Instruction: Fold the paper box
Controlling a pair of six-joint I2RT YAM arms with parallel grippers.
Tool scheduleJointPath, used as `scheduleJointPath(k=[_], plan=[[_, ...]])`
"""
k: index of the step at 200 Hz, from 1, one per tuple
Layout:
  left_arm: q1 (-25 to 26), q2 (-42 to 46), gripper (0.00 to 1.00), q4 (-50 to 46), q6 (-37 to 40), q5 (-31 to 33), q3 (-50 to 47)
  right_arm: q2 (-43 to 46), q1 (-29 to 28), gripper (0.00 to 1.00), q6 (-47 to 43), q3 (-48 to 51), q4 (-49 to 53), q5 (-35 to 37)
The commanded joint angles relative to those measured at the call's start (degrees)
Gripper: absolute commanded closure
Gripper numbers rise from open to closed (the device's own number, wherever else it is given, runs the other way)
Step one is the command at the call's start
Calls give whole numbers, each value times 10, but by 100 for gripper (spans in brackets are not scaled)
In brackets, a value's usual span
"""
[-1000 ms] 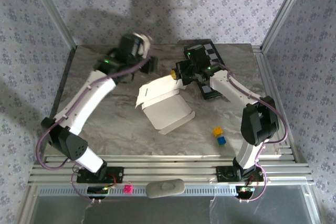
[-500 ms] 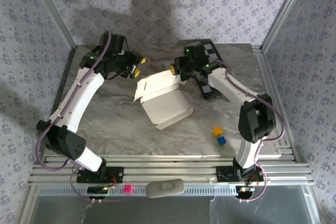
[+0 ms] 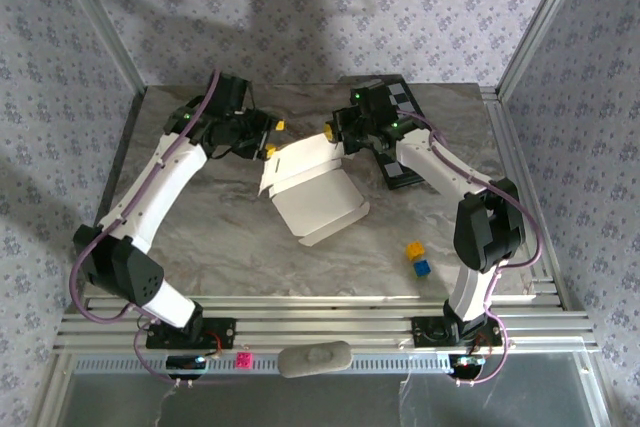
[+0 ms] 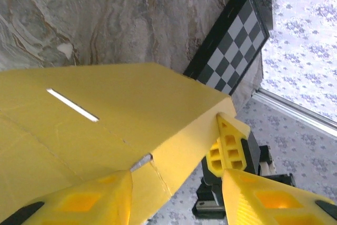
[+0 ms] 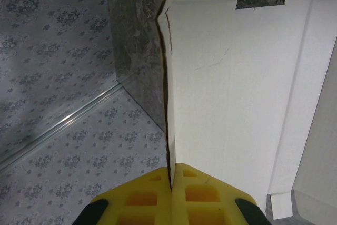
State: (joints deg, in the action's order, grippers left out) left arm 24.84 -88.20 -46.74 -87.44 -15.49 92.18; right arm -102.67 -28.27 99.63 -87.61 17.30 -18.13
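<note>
The paper box [image 3: 315, 192] lies half folded at the table's middle, whitish inside, with one wall raised at its far side. In the right wrist view my right gripper [image 5: 171, 175] is shut on the thin edge of that raised wall [image 5: 237, 77]. From above, the right gripper [image 3: 330, 134] sits at the box's far corner. My left gripper [image 3: 268, 139] is at the box's far left corner. In the left wrist view the box's yellow outer face [image 4: 105, 114] reaches between my left gripper's [image 4: 178, 176] jaws, which stand apart around the flap's corner without clamping it.
A black-and-white chequered board [image 3: 395, 137] lies behind the right gripper and also shows in the left wrist view [image 4: 231, 46]. A small yellow cube [image 3: 414, 249] and a blue cube [image 3: 421, 267] sit near the right arm. Patterned walls and metal posts ring the table.
My left gripper swung round from the back left and came right up to the box's far left corner, its jaws narrowing somewhat. The right gripper kept its hold and the box shifted only slightly.
</note>
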Motion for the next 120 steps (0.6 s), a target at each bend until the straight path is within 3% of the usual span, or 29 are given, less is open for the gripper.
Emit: scheduleJointPath(k=[1, 36, 120], plan=[[4, 8, 52, -8, -70, -23, 6, -8, 0, 100, -7, -22, -2, 11], [-8, 17, 51, -55, -53, 12, 45, -13, -1, 100, -13, -24, 3, 13], [5, -2, 51, -22, -61, -17, 27, -23, -3, 100, -14, -34, 4, 10]])
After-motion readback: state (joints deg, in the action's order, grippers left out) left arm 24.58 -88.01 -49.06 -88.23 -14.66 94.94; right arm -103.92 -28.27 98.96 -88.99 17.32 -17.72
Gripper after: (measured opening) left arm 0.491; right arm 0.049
